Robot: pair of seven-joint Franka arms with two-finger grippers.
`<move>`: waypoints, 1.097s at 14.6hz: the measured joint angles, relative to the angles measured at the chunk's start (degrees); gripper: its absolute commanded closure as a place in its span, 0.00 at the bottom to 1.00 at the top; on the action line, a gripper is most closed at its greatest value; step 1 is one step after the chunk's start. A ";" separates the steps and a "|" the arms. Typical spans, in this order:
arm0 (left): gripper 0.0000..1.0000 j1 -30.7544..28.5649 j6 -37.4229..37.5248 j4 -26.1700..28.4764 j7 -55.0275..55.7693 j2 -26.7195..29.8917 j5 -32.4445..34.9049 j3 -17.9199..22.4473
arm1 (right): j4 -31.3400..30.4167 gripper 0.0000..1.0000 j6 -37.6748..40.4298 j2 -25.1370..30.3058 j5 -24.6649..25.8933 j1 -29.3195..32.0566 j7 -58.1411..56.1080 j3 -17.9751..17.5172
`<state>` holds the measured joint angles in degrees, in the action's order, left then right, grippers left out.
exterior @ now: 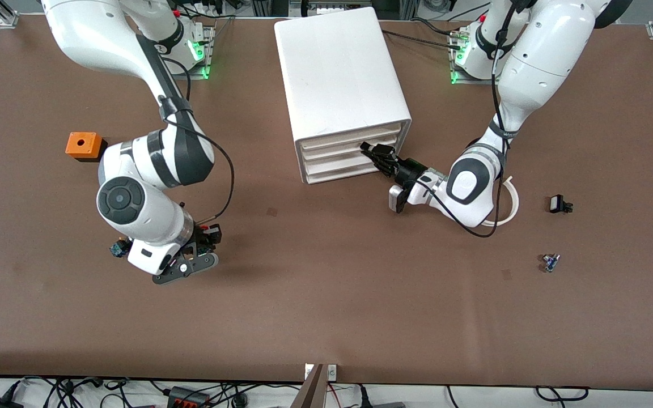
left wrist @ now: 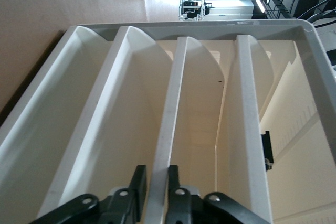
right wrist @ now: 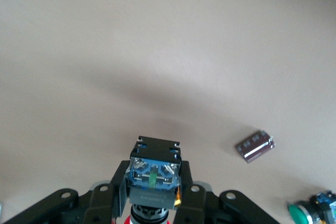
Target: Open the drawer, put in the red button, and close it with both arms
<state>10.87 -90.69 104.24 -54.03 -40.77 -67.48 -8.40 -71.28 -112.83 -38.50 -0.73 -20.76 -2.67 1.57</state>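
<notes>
Nearest the front camera, the right hand [exterior: 186, 266] hangs over bare table [exterior: 326, 317] toward the right arm's end. Its fingers are closed on the red button [right wrist: 154, 174], held with the black and blue body up and only a sliver of red cap showing between the pads. In the right wrist view a small dark cylinder [right wrist: 255, 146] lies on the table at about three o'clock from the held button, and a green-capped switch [right wrist: 310, 212] lies at about four o'clock.

Farther from the camera, the left hand [left wrist: 154, 174] is at the front of the white drawer unit [exterior: 340, 85]. Its fingers are narrowly parted astride the lip of one drawer [left wrist: 168, 124], and all drawers look shut.

Risks, as judgement: the grip on the thin lip looks shallow, so a pull may slip off, or drag the light unit across the table instead of sliding the drawer out. The button, pinched by its body, could twist or drop during the carry. If the right arm arrives before the drawer is open, the two arms could collide in front of the unit.
</notes>
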 measured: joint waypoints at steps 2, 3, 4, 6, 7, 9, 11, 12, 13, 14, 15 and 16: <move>0.99 -0.04 -0.71 -0.95 -1.28 0.02 0.01 0.11 | 2.24 1.00 0.76 0.30 -0.01 -1.82 0.00 -0.03; 0.99 -0.11 -1.57 -2.10 -1.46 -0.23 0.04 0.34 | 3.11 1.00 0.91 0.32 -0.01 -2.85 0.01 -0.03; 0.99 -0.20 -2.45 -3.80 -1.46 -0.69 0.05 0.85 | 3.78 1.00 0.97 0.33 -0.01 -3.92 0.06 -0.04; 0.98 -0.67 -3.98 -7.47 -1.47 -2.34 0.06 1.64 | 4.52 1.00 0.97 0.33 -0.01 -5.31 0.11 -0.03; 0.97 -1.00 -4.40 -8.97 -1.47 -3.28 0.05 1.74 | 4.68 1.00 0.94 0.33 -0.01 -5.56 0.11 -0.03; 0.95 -1.88 -4.60 -10.94 -1.47 -4.29 0.04 2.01 | 4.75 1.00 0.44 0.33 -0.01 -5.66 0.11 -0.03; 0.90 -2.35 -4.84 -12.04 -1.46 -4.46 0.03 3.01 | 4.76 1.00 -1.43 0.32 -0.02 -6.59 0.11 -0.06; 0.77 -2.45 -5.41 -13.10 -1.47 -4.74 0.03 3.37 | 4.76 1.00 -2.60 0.31 -0.02 -7.59 0.11 -0.08; 0.14 -2.49 -6.14 -14.50 -1.48 -5.21 0.04 3.63 | 4.76 1.00 -3.79 0.27 -0.02 -8.90 0.28 -0.09; 0.00 -2.49 -6.84 -15.92 -1.25 -5.73 0.04 3.83 | 4.76 1.00 -5.05 0.18 -0.02 -10.47 0.98 -0.09; 0.00 -2.49 -7.88 -16.87 -1.20 -6.24 0.04 3.99 | 4.76 1.00 -6.04 0.08 -0.02 -12.07 2.09 -0.05; 0.00 -2.49 -8.40 -17.50 -1.21 -6.75 0.04 4.14 | 4.76 1.00 -6.59 0.02 -0.01 -13.59 3.26 0.02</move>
<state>8.38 -99.09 86.74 -55.24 -47.52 -67.45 -4.26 -66.52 -119.42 -38.48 -0.74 -34.35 0.59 1.59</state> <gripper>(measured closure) 0.617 0.590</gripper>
